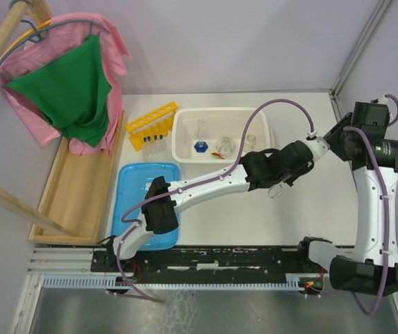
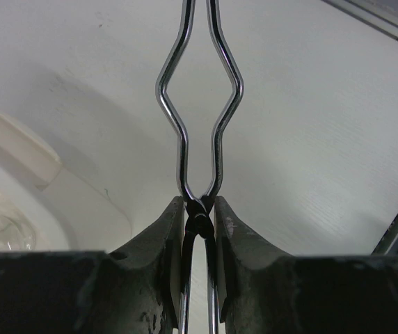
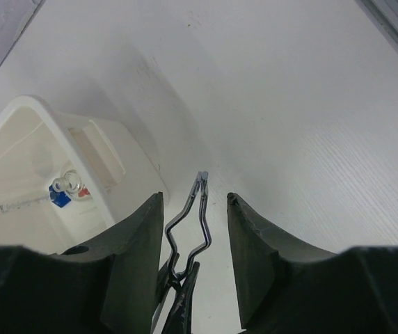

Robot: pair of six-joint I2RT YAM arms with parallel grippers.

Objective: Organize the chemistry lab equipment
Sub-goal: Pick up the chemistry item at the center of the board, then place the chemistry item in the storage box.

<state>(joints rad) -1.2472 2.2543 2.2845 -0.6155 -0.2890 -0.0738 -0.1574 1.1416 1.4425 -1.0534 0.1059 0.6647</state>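
Dark fingers [image 2: 164, 240] of the left gripper [image 2: 199, 209] fill the bottom of the left wrist view. They are pressed in on the metal tongs [image 2: 182, 160] and pinch them at the crossing point of the two wires. Beyond that point the wires bow outward, narrow again, and run out of the top of the frame, so their far end is cut off.

The right gripper [image 3: 194, 198] stands spread, one finger on each side of the same tongs. The tips of the tongs lie in the gap between those fingers. Contact between the lower wires and the near finger cannot be determined, since that area is dark.

Both grippers meet above the white table [image 1: 255, 223], just beside the right end of the white tub [image 1: 185, 129]. The tub holds clear flasks [image 1: 225, 146] and a small blue piece; finer detail is too small to make out.

A yellow rack [image 1: 152, 124] stands left of the tub with tubes [image 1: 147, 141] in it. The blue lid [image 1: 133, 202] lies flat in front of the rack, partly hidden by the left arm.
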